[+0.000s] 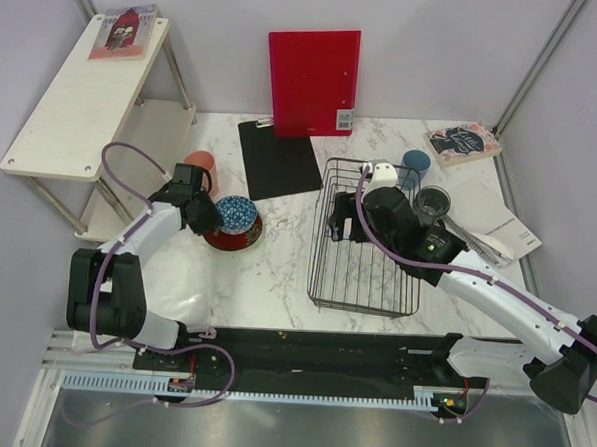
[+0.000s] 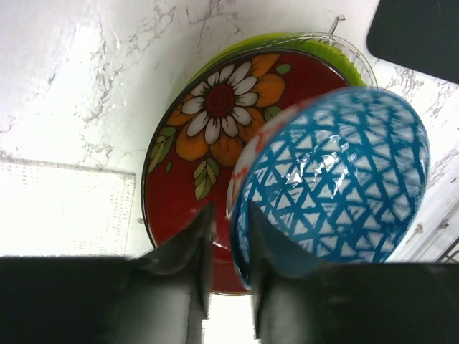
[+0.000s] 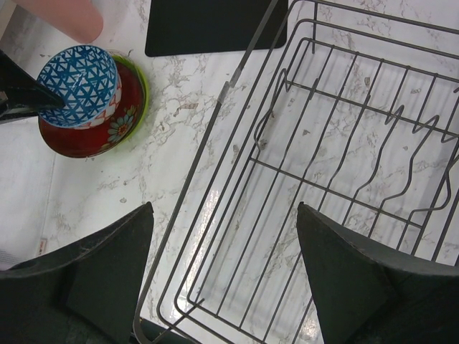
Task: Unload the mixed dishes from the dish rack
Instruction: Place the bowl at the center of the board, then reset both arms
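Jaws of left gripper (image 2: 229,244) stand slightly parted astride the rim of the bowl (image 2: 337,179). The bowl sits on the red plate (image 2: 208,143) and hides much of it, with the lime dish (image 2: 287,39) peeking out beneath. Right gripper (image 3: 222,236) gapes wide over the rack (image 3: 228,89). Farther off, the left arm (image 1: 148,231) half hides the pink cup (image 1: 202,161). The label (image 1: 344,119) on the folder (image 1: 312,79) is too small to read.

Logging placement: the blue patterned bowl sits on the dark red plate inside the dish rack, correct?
No. The blue patterned bowl sits on the dark red plate on the table, left of the dish rack, as the top external view shows.
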Robot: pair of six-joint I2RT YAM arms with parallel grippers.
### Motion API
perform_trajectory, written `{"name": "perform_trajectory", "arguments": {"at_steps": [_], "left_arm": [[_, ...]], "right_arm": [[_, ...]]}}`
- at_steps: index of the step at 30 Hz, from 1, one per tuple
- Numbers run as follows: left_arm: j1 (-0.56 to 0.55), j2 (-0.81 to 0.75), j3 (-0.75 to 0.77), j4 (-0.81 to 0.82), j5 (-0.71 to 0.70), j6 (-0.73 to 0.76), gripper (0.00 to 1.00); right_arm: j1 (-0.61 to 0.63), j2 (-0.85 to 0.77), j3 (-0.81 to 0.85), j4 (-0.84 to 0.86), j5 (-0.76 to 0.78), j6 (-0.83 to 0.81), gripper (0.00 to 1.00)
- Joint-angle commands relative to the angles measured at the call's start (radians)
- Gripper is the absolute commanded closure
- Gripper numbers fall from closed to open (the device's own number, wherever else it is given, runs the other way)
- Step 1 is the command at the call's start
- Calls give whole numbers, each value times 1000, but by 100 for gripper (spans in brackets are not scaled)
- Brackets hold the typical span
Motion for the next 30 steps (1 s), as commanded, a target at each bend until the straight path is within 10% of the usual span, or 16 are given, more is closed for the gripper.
{"name": "perform_trajectory", "arguments": {"at_steps": [1,14,30], "left_arm": [[10,-40,-1,17,11,-24,56],[10,-198,50,-63,11,-25,12],[-225,-540,87,-118,-161,42,1]], "right_arm": [[2,-15,-1,35,-2,-5,13],[1,2,7,38,-5,-3,13],[0,17,-15,56,69,3,14]]}}
